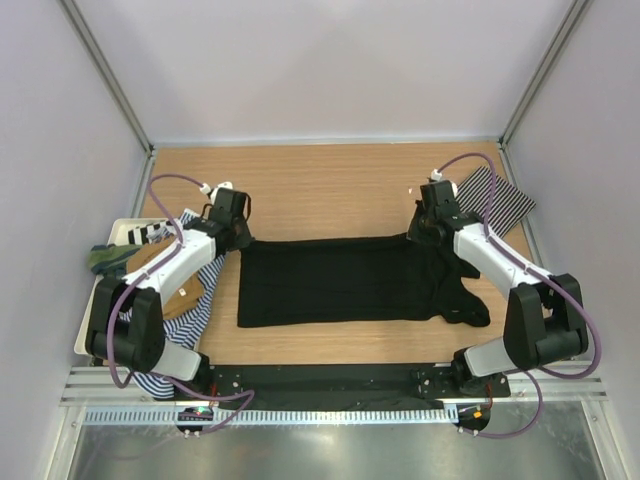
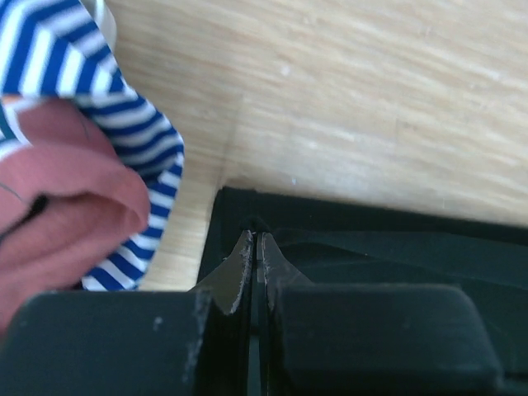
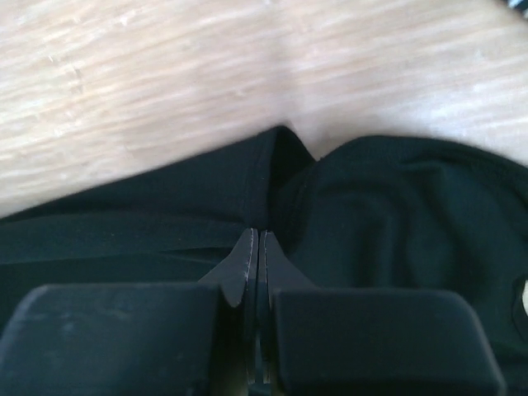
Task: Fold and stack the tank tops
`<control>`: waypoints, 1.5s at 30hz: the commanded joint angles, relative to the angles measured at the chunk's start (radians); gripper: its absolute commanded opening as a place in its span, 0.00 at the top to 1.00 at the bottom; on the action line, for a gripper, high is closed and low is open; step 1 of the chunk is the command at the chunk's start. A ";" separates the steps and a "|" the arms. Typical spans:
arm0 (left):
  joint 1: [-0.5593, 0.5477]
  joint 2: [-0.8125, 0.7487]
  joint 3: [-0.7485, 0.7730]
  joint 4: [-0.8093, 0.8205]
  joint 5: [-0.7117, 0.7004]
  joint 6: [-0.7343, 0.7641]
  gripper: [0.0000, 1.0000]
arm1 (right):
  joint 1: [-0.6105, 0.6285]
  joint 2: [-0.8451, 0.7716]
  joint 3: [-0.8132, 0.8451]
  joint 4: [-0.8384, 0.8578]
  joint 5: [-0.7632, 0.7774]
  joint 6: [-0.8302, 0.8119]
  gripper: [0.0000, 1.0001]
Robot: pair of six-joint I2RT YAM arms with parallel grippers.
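Observation:
A plain black tank top [image 1: 330, 280] lies spread across the middle of the table, its right end bunched toward the near right. My left gripper [image 1: 238, 238] is shut on its far left corner [image 2: 239, 202], the fingertips [image 2: 244, 247] pressed together on the cloth. My right gripper [image 1: 418, 236] is shut on the far edge near the right end, the fingertips [image 3: 247, 247] closed on a black fold [image 3: 396, 206]. A finely black-and-white striped tank top [image 1: 500, 200] lies folded at the far right.
A white tray [image 1: 118, 232] at the left edge holds a heap of tops: blue-and-white striped [image 1: 195, 305], tan [image 1: 160, 265] and green [image 1: 108, 258]. The striped one [image 2: 140, 140] hangs close beside my left gripper. Walls enclose the table on three sides.

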State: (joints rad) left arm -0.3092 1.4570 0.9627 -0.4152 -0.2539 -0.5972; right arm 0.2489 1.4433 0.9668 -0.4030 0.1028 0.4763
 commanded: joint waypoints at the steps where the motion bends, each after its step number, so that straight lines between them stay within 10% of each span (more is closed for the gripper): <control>1: -0.024 -0.063 -0.033 0.013 -0.028 -0.018 1.00 | 0.007 -0.075 -0.048 0.015 -0.015 0.013 0.99; 32: -0.065 -0.215 -0.357 0.047 0.039 -0.154 0.92 | 0.009 -0.356 -0.439 0.058 -0.014 0.197 0.93; 36: -0.105 -0.202 -0.360 0.047 0.016 -0.162 0.76 | 0.009 -0.373 -0.445 0.047 -0.009 0.199 0.67; 45: -0.120 -0.351 -0.322 -0.068 -0.062 -0.184 0.55 | 0.010 -0.454 -0.413 -0.045 0.066 0.191 0.41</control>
State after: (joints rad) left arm -0.4255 1.1728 0.5983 -0.4400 -0.2497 -0.7589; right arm 0.2546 1.0054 0.5182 -0.3988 0.1070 0.6609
